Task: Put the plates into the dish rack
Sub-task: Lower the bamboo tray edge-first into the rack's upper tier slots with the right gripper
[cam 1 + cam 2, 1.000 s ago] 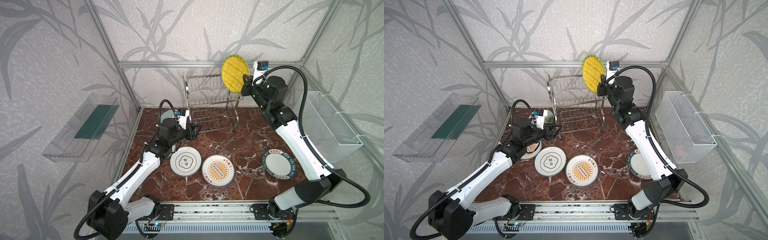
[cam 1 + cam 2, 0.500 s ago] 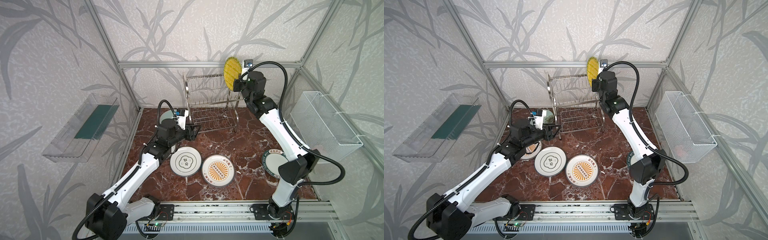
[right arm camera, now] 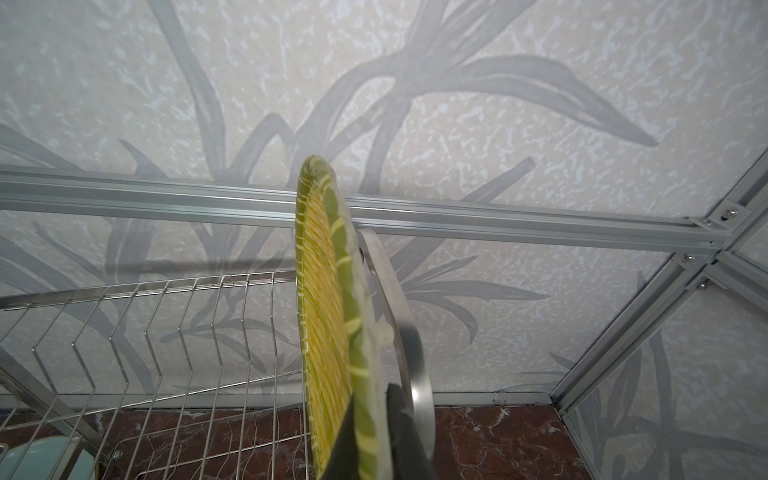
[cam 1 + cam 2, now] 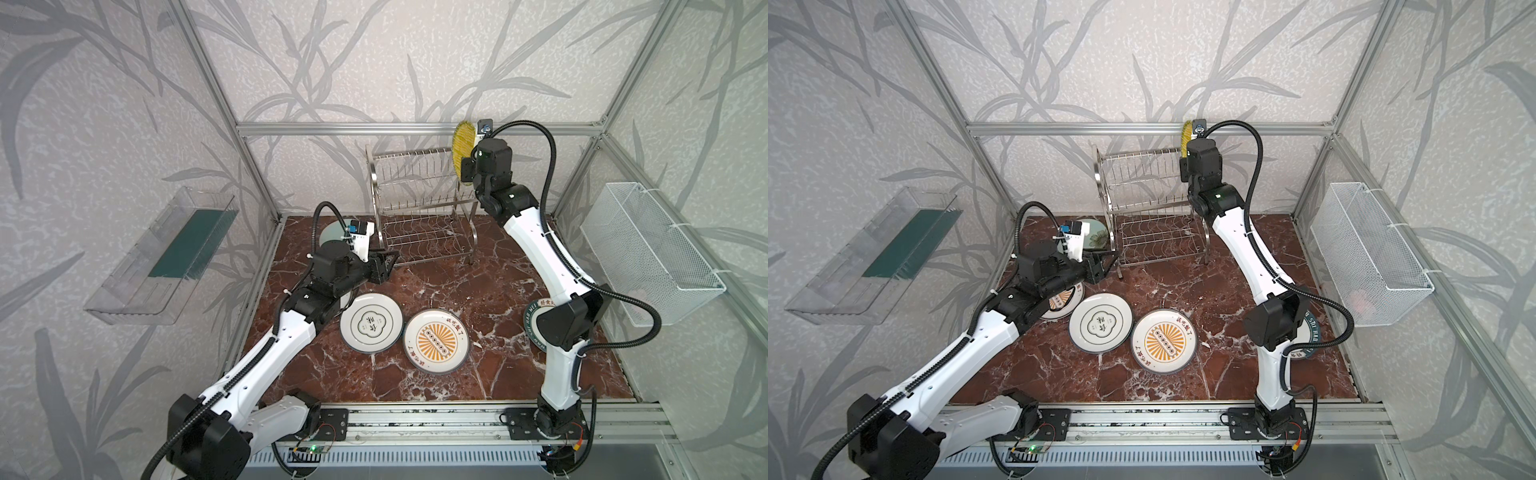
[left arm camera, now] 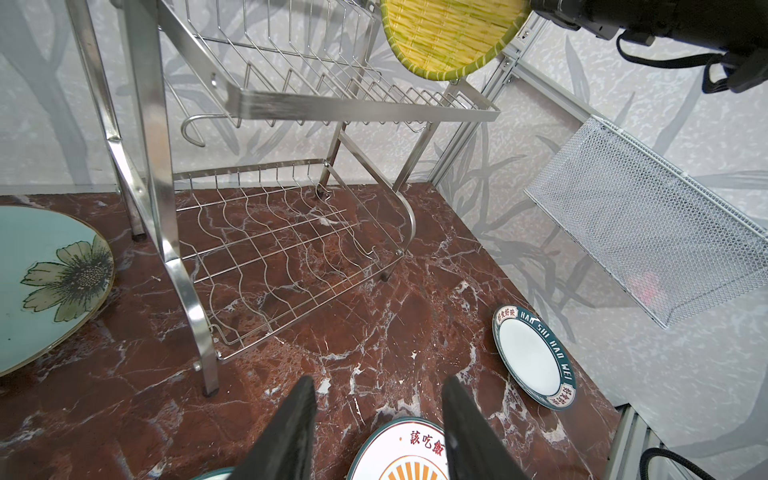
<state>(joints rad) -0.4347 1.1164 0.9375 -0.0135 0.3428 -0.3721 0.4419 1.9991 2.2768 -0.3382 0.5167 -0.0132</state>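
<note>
Swung edge-on, yellow ribbed round plate (image 4: 462,145) hangs over the shiny steel-wire dish rack (image 4: 415,195), right pincer (image 3: 370,436) clamped on its rim (left pincer (image 5: 378,384) gapes empty); so near the curved side frame (image 3: 409,332), it may snag.

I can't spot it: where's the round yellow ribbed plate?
Back right in both top views: the yellow ribbed plate, on edge, held by the right pincer above the right end of the shiny steel wire dish rack.

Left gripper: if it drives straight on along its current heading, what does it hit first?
Probably the dish rack: the open left gripper aims low across the table toward the curved far end of its lower shelf. Depth is unclear; it may pass just in front.
</note>
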